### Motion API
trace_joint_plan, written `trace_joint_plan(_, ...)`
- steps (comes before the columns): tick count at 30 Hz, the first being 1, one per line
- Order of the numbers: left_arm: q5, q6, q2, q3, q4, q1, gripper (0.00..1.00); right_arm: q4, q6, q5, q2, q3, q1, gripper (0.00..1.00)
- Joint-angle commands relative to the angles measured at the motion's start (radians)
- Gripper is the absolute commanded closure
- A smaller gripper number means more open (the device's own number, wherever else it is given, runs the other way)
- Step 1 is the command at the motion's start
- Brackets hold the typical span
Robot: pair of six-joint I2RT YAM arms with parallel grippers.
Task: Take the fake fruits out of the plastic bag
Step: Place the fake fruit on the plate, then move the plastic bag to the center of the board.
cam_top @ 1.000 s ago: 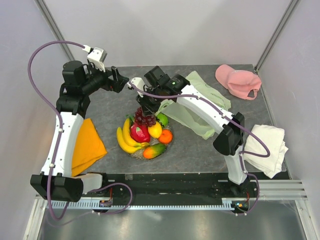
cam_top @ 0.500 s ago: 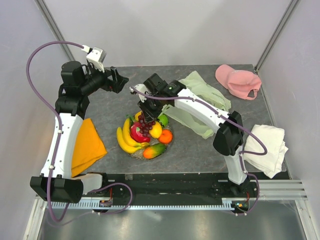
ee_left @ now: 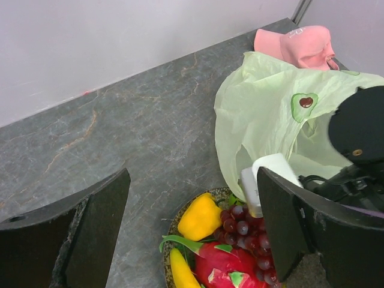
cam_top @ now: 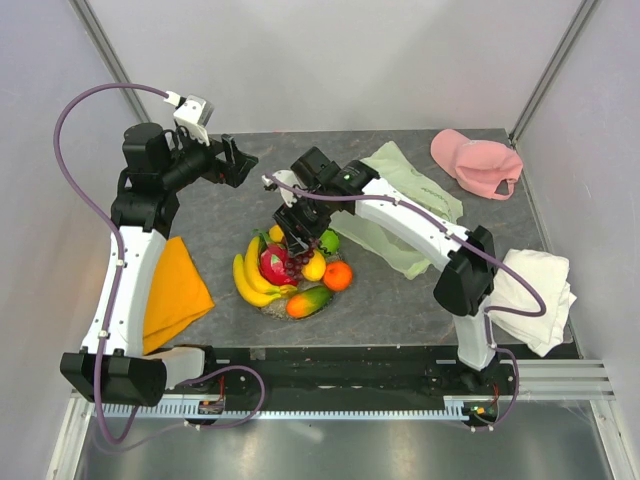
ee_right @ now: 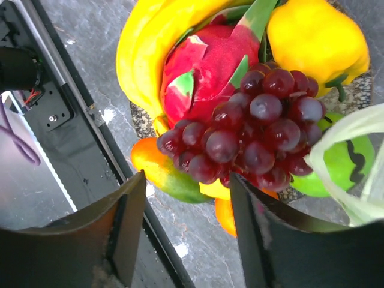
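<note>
1. Since 1 s ago: right gripper (cam_top: 298, 228) has come down and toward the near edge, now right over the fruit pile. Orange (cam_top: 338, 275) sits a bit further right. Left arm looks unchanged.
2. Right jaws apart, gripping nothing. In the wrist view the grapes (ee_right: 252, 135) lie just past the fingertips, on top of the dragon fruit (ee_right: 204, 60).
3. Left gripper (cam_top: 235, 162) is held above the tabletop (cam_top: 230, 215), back-left of the pile. Jaws wide apart, empty.
4. Fruits are heaped on a small dish (ee_left: 171, 228) at centre: banana bunch (cam_top: 248, 280) on the left, mango (cam_top: 308, 301) at the near edge, yellow fruit (cam_top: 314, 265) in the middle, green fruit (cam_top: 327, 240) on the right.
5. Plastic bag (cam_top: 400, 200) lies crumpled to the right of and behind the pile. One edge drapes over the green fruit; the other fruits are outside the bag.
6. Pink cap (cam_top: 478, 160) far right corner, white cloth (cam_top: 535, 285) near right, orange cloth (cam_top: 175, 290) near left.
</note>
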Motion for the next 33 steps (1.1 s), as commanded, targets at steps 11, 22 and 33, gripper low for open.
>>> trace_joint_plan(11,0.009,-0.015,0.013,-0.001,0.019,0.008,0.06,-0.04,-0.111,0.071,-0.104,0.067,-0.198,0.25)
trace_joint_plan(22,0.012,-0.024,0.014,-0.007,0.005,0.016,0.08,-0.143,-0.318,0.15,-0.229,-0.24,-0.411,0.6)
trace_joint_plan(33,0.035,-0.024,0.045,0.0,0.002,0.016,0.09,0.067,-0.261,0.339,0.286,0.682,-0.584,0.6)
